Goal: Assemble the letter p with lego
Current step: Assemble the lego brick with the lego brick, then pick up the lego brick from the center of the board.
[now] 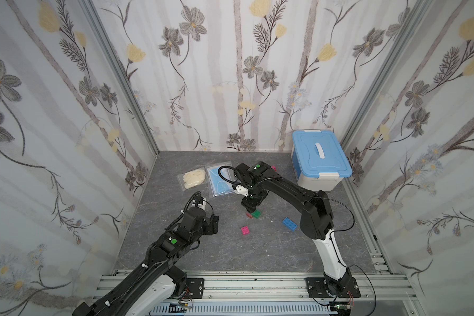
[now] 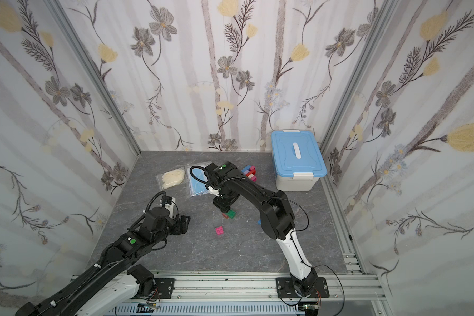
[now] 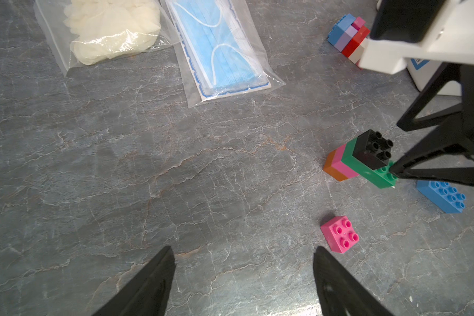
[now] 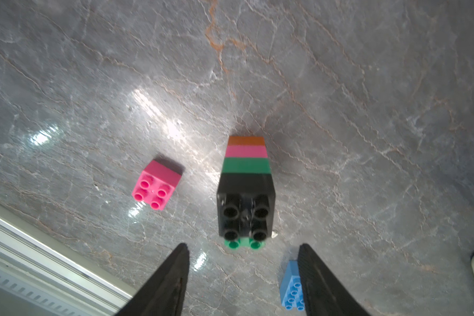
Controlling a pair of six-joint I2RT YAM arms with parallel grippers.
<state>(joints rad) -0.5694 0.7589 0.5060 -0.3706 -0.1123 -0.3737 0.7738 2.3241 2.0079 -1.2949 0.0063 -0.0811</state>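
A grey marbled bench point(image 1: 192, 254) seen from above, walled in by floral panels, with two black robot arms reaching in from the lower edge of the frame.

Near the centre of a top view stands the main lego stack point(image 1: 253, 214). The wrist views show it four layers high: an orange brick at the base, then pink, then a longer green brick point(image 3: 378, 175) that juts out on one side, then a black brick point(image 4: 245, 210) on top. This reads as the start of the letter's stem and the first arm of its loop. By my estimate the work is under halfway, with the rest of the loop yet to be built.

Just below the stack in that top view lies a loose pink brick point(image 1: 245, 230), and to its right a loose blue brick point(image 1: 289, 224). A second stack point(image 2: 250, 172) of blue, lavender, pink, red and cream sits further up the frame, just left of a blue-lidded white box point(image 2: 296, 161). A bag of gloves point(image 3: 107, 27) and a bag of masks point(image 3: 219, 49) lie at upper left of centre.

The right fingers point(image 4: 175, 273) hang over the main stack, parted and holding nothing. The tips are on either side of the green brick's bare studs, with a gap at each. The left fingers point(image 3: 153, 279) are spread wide and empty above bare bench, well apart from every brick.
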